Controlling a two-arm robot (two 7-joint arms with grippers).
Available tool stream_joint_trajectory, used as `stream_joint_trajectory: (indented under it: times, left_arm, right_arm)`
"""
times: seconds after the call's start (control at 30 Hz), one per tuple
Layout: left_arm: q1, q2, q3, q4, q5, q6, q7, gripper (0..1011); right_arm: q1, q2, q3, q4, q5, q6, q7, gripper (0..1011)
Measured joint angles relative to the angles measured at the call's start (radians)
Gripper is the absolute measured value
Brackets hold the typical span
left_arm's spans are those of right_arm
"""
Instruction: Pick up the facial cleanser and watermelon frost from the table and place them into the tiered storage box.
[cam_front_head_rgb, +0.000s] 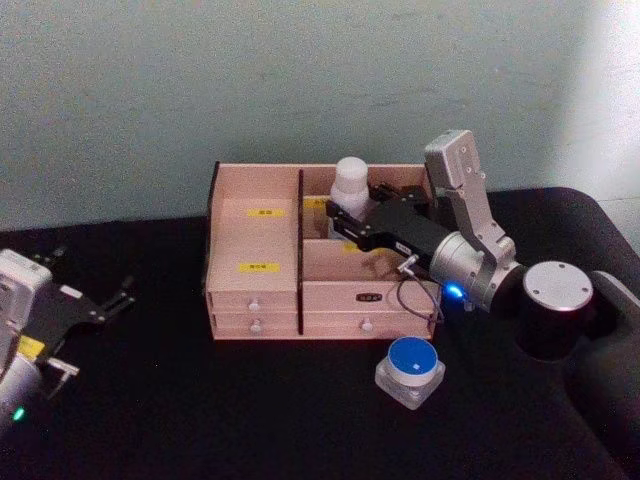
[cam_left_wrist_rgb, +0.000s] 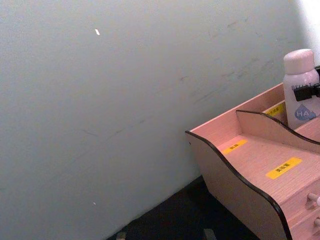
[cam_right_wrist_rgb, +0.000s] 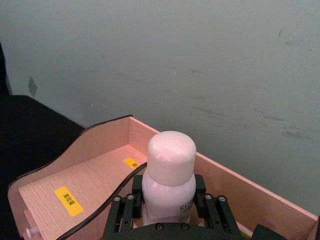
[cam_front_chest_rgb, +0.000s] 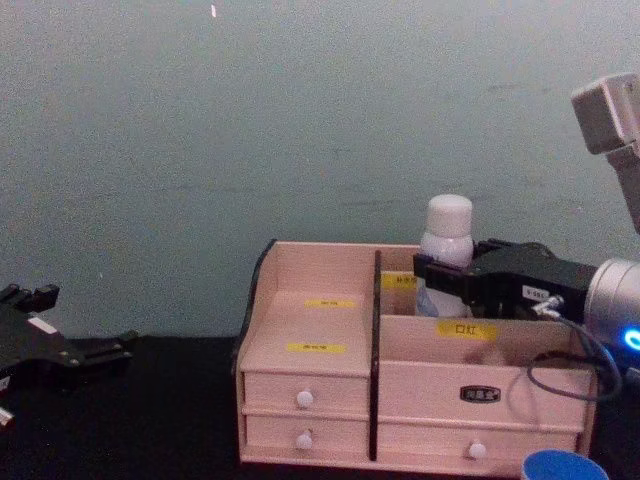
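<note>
The table (cam_front_head_rgb: 200, 420) has a black top and reaches back to the wall (cam_front_head_rgb: 300, 80). On it stands the tiered storage box (cam_front_head_rgb: 255, 245), at the back, approx. in the middle. The watermelon frost (cam_front_head_rgb: 410, 371) stands upright on the table just in front of the box's right end, w/ blue lid on.

cleanser (cam_front_head_rgb: 351, 185) upright in box (cam_front_head_rgb: 255, 235), jar (cam_front_head_rgb: 410, 371) just outside

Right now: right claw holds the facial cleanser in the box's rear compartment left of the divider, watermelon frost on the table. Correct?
No: head view shows the right claw holding the facial cleanser right of the divider of the tiered storage box, not left; watermelon frost is on the table.
</note>
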Motion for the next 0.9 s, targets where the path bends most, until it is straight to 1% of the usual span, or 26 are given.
stream_joint_trajectory:
  times: [0.13,0.67,0.7,0.73,0.77,0.8,0.87,0.9]
  left_arm:
    - [0.000,0.000,0.000,0.000,0.000,0.000,0.000,1001]
    - [0.000,0.000,0.000,0.000,0.000,0.000,0.000,1001]
    - [0.000,0.000,0.000,0.000,0.000,0.000,0.000,1001]
    - [0.000,0.000,0.000,0.000,0.000,0.000,0.000,1001]
    - [0.000,0.000,0.000,0.000,0.000,0.000,0.000,1001]
    - [0.000,0.000,0.000,0.000,0.000,0.000,0.000,1001]
    - [0.000,0.000,0.000,0.000,0.000,0.000,0.000,1001]
    - [0.000,0.000,0.000,0.000,0.000,0.000,0.000,1001]
  right_arm:
    - [0.000,-0.002,0.001,0.001,-0.001,0.012,-0.003,593]
    - [-0.001,-0.001,0.001,0.000,-0.001,0.009,-0.003,594]
    - [-0.001,0.000,0.001,0.000,-0.001,0.008,-0.003,626]
    - [-0.001,0.000,0.001,0.000,-0.001,0.008,-0.003,626]
    - [-0.001,0.000,0.001,0.000,-0.001,0.008,-0.003,661]
    - [-0.001,0.000,0.001,0.000,-0.001,0.008,-0.003,717]
    - [-0.001,0.000,0.001,-0.001,-0.001,0.007,-0.003,760]
    - [-0.001,0.000,0.001,-0.001,-0.001,0.007,-0.003,798]
